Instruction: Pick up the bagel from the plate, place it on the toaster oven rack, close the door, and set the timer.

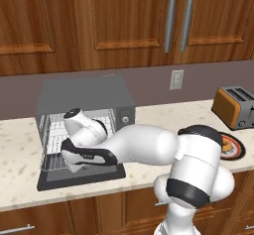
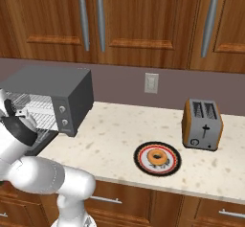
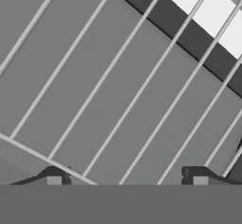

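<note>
Over the wire rack (image 3: 118, 90) of the open toaster oven (image 1: 84, 100), the gripper (image 3: 126, 178) hangs with jaws spread and nothing between them. Far off to their side, the bagel (image 2: 157, 157) sits on its plate (image 2: 141, 162), unpicked. Judged from this, the next move calls for withdrawing and reaching for it.

The toaster oven (image 1: 85, 97) has a matt dark grey casing that looks like painted metal. Inside it, the rack (image 1: 49, 140) is thin silvery wire, smooth and lightly shiny. The countertop (image 2: 115, 130) beneath the oven is pale speckled stone with a smooth finish. Above the oven, the cabinets (image 1: 119, 21) are reddish-brown grained wood with brushed metal handles (image 1: 170, 21).
</note>
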Motion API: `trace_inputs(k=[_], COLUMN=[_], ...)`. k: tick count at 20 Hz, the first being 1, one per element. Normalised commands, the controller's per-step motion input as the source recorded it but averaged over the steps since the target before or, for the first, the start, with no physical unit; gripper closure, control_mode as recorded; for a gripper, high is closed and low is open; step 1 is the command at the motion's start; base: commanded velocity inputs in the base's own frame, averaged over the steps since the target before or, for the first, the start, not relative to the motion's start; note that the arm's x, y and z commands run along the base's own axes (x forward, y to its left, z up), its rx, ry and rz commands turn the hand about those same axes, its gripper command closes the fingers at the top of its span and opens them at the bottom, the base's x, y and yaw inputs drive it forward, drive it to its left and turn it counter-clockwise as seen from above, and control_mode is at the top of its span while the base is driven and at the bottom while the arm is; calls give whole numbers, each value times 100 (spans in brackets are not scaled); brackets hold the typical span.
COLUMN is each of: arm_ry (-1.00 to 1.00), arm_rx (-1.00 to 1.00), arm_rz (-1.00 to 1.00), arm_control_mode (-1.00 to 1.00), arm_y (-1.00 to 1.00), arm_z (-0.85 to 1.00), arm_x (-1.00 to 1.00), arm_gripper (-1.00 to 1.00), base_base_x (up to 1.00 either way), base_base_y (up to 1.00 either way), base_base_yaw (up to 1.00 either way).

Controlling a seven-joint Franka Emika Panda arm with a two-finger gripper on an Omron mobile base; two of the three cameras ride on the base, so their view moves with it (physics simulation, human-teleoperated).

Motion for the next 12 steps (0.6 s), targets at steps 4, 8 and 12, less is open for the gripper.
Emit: trace_inputs(k=[4, 8, 12], arm_ry=[-4, -16, -13], arm_rx=[1, 9, 10], arm_rz=[-5, -7, -8], arm_control_mode=[-100, -100, -100], arm_y=[0, -14, -26], arm_z=[14, 94, 100], arm_x=[-36, -72, -61], arm_gripper=[-100, -100, -100], base_base_x=[0, 0, 0], base_base_y=[0, 0, 0], base_base_yaw=[0, 0, 0])
